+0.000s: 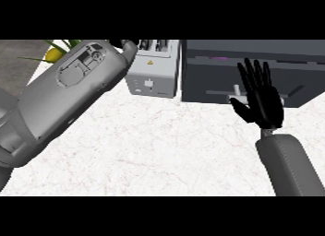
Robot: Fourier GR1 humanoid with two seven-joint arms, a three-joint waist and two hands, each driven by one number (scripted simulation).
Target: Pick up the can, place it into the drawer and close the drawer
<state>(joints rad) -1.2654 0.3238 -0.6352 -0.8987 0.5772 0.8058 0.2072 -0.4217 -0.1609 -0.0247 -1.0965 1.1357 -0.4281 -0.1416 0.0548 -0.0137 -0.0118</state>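
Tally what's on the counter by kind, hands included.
Drawer unit, dark grey: 1
Toaster, white: 1
Plant, green with a yellow part: 1
Hands: 1 clearly visible, the right hand, open against the drawer front; the left is mostly hidden.
Can: 0 visible
Total: 4

A white marble counter (158, 147) carries a toaster (153, 69) at the back, with a leafy plant (55, 51) far left.
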